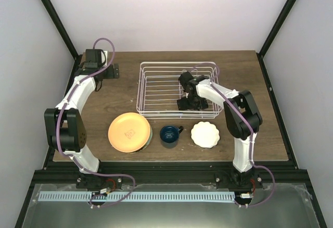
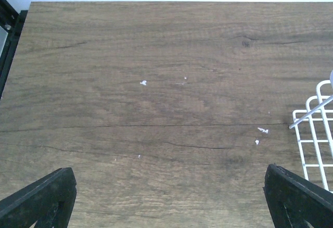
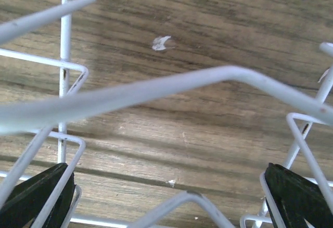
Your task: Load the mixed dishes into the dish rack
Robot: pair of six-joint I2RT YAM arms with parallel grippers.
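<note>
A white wire dish rack is sitting flat toward the back. Just in front of it, three dishes are lying in a row, apart: an orange-yellow plate on the left, a dark blue mug standing upright in the middle, and a white scalloped dish on the right.

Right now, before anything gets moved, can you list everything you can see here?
Round orange-yellow plate: one, near side of the table, left of the mug.
Dark blue mug: one, between the plate and the white dish.
Small white scalloped-edge dish: one, right of the mug.
White wire dish rack: one, far middle of the table, no dishes in it.
Brown wooden table: one, under everything.
Purple cables: one along each arm.
Robot arms: two, white with black joints, at the near edge.
Left gripper: black, open, empty, over bare wood left of the rack.
Right gripper: black, open, empty, among the rack wires.
</note>
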